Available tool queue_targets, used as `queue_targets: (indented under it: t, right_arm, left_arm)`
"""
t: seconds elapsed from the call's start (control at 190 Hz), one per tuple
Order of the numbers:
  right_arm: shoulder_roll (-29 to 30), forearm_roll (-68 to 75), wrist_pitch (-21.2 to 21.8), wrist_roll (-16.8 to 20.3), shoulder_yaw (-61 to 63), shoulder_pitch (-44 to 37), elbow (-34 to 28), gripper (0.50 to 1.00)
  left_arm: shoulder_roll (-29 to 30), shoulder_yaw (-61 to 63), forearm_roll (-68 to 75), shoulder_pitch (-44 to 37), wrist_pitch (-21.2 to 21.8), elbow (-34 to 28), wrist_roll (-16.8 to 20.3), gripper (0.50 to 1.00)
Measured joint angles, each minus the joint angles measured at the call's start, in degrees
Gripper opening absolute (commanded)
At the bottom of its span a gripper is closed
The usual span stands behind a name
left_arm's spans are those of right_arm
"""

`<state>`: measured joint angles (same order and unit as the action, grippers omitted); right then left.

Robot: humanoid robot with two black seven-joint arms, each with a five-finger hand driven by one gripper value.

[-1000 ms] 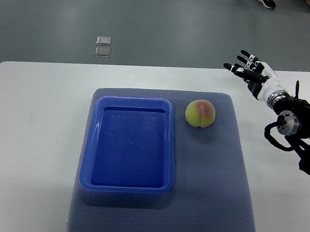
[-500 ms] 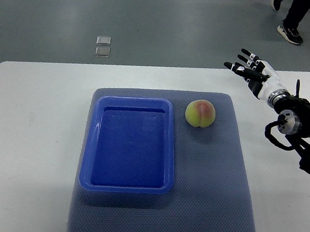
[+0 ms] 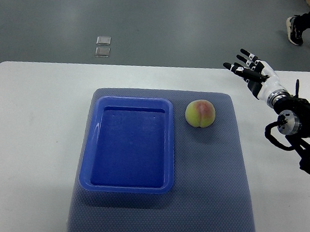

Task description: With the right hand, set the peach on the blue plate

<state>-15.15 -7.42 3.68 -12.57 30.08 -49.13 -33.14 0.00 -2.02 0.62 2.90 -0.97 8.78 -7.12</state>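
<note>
While the round yellow-green peach with a red blush [image 3: 200,114] lies untouched on the grey textured mat [image 3: 214,184] just right of the empty blue rectangular plastic plate [image 3: 90,142], the right hand [image 3: 251,70] hovers near the white tabletop [image 3: 29,135] edge, fingers spread, holding nothing. Reach, grasp and placement all remain outstanding

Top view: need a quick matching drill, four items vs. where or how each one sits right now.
Items:
1. peach
2. blue plate
3. right hand
4. grey mat

States:
A. spread flat on the white table, under the other things
B. empty, left part of the mat
C. in the air near the table's far right edge, fingers spread, holding nothing
D. on the mat, just right of the plate's far corner

Pairs: 1-D, 2-B, 3-C, 4-A
</note>
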Motion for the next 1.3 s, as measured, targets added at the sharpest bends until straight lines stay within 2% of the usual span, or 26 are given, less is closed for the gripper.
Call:
queue_targets:
  t: [0.147,0.284,0.526,0.679,0.984,1.3]
  right_arm:
    - [-0.6,-2.5,1.9,0.0,-0.7,-1.2,-0.2,0.928]
    - [-0.7,-12.2,5.1,0.1,-0.9,-3.1,-0.6,0.928]
    - [-2.1,-34.3,13.7,0.0,-1.8,-8.7,-1.6,0.928]
    - [-4.1,-42.0,18.2,-0.7,-7.5,-12.0,-4.4,0.926]
    - [-7.9,-54.4,20.0,-1.1,-23.7,-19.8,-14.8,0.926]
    - [-5.6,-65.0,20.4,-0.8,-29.5,-22.2,-15.4,0.926]
  left_arm:
    - [0.0,-0.1,0.0,0.0,0.0,0.0,0.0,1.0]
    - [0.0,-0.1,0.0,0.0,0.0,0.0,0.0,1.0]
    - [0.0,0.0,0.0,-0.2,0.0,-0.1,0.0,1.0]
    - [0.0,0.0,0.0,-0.2,0.0,-0.1,0.0,1.0]
    - [0.0,0.0,0.0,-0.2,0.1,-0.1,0.0,1.0]
    - [0.0,0.0,0.0,-0.1,0.0,0.0,0.0,1.0]
